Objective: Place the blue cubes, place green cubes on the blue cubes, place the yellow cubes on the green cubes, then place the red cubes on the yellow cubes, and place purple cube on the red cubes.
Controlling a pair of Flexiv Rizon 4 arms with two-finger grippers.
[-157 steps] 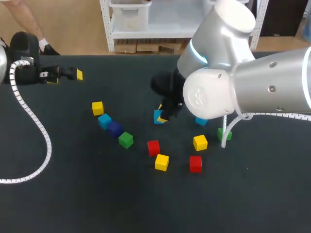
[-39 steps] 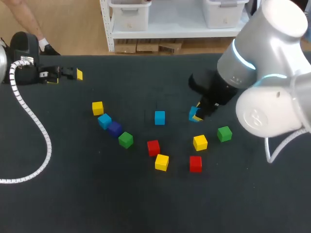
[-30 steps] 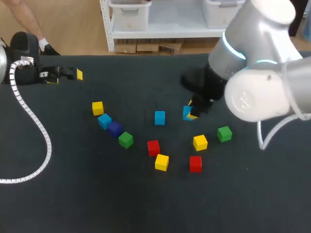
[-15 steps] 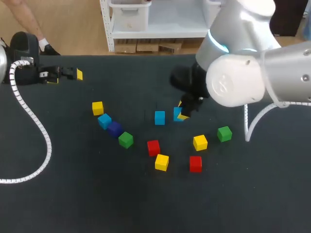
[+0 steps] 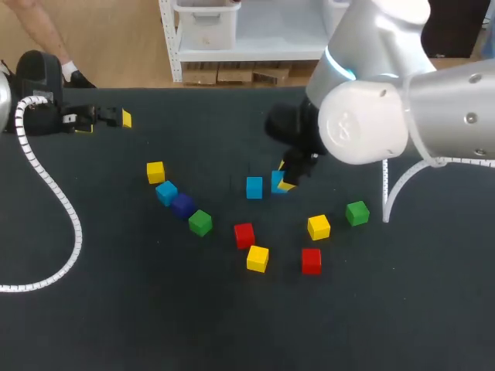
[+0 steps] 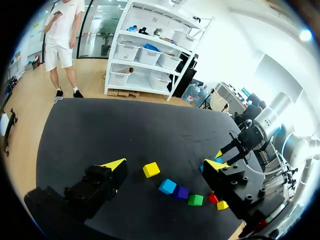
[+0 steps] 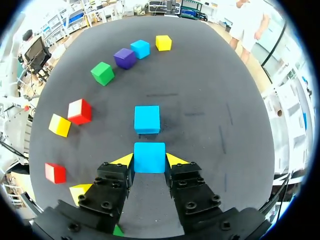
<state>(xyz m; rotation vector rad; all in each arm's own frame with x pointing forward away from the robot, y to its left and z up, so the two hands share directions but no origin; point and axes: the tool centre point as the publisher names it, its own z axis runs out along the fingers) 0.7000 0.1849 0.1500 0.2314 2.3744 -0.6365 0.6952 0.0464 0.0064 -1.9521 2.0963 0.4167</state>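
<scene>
The held blue cube [image 7: 149, 157] is now carried nearer to the resting blue cube [image 7: 147, 119], just beside it, and is clamped between the fingers of the right gripper [image 7: 149, 161]. The right arm [image 5: 371, 116] is bent down over the middle of the table [image 5: 116, 309]; the left gripper [image 6: 165, 164] is held wide open at the far left edge

Illumination bright and even, from overhead. The dark tabletop [image 5: 116, 309] is matte and shows no glare in the head view; a pale sheen lies across it in the right wrist view. Strong highlights on the right arm [image 5: 363, 131] casing. Shadows short and soft, one noted under the blue cube [image 7: 147, 119] lying on the tabletop. The left wrist view is washed out at one side.
</scene>
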